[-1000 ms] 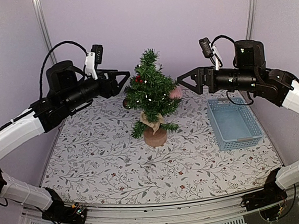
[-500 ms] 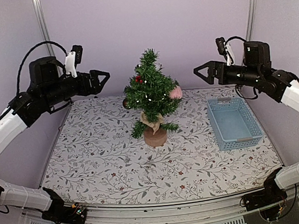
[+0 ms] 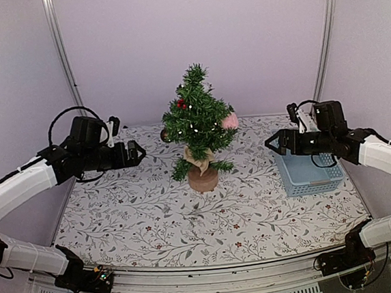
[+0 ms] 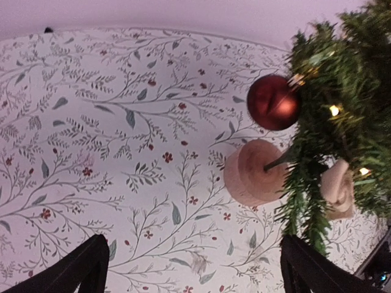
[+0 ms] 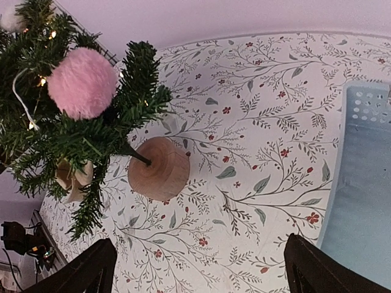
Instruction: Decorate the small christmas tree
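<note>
The small christmas tree (image 3: 198, 122) stands upright on its round wooden base (image 3: 203, 179) at the table's middle back. A pink fluffy ball (image 3: 229, 121) hangs on its right side, a dark red bauble (image 4: 272, 102) on its left, and small lights glow among the needles. A burlap bow (image 3: 200, 157) sits on the trunk. My left gripper (image 3: 140, 153) hovers open left of the tree, apart from it. My right gripper (image 3: 270, 143) hovers open to the tree's right, beside the basket. Nothing is between either pair of fingers (image 4: 82, 268) (image 5: 91, 268).
A light blue plastic basket (image 3: 307, 158) sits at the table's right side, partly behind my right arm. The floral tablecloth (image 3: 153, 212) covers the table. Lilac walls and metal posts (image 3: 61, 55) close in the back and sides.
Both arms have pulled back from the tree and dropped lower, the left to the left, the right to the right. The left gripper has opened wider. The tree stands as before.
</note>
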`<state>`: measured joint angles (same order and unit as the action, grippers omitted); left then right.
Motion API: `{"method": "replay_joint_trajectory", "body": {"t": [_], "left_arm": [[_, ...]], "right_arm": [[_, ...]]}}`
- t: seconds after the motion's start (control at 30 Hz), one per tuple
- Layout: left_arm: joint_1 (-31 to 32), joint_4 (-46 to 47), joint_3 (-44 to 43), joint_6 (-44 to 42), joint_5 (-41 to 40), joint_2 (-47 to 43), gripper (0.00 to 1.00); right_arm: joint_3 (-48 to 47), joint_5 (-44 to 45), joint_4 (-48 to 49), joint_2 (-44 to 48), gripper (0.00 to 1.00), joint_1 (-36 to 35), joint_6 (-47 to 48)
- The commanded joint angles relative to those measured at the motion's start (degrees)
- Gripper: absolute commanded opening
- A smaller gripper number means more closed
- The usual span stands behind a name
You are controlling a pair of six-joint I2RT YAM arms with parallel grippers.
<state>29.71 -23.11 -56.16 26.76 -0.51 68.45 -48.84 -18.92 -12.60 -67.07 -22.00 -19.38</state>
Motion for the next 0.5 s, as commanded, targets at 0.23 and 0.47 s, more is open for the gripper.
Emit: {"method": "replay_joint_trajectory", "body": {"t": [0.23,0.47], "left_arm": [[-0.5,7.9,13.2,9.7,-3.8,-0.3,1.00],[-0.5,9.5,13.6,9.8,-4.7,1.4,0.99]], "right_arm": [[14.1,-5.2,14.3,3.2,0.99,0.2,-5.6],[14.6,-5.1,14.6,2.7,0.99,0.1,-5.4]]}}
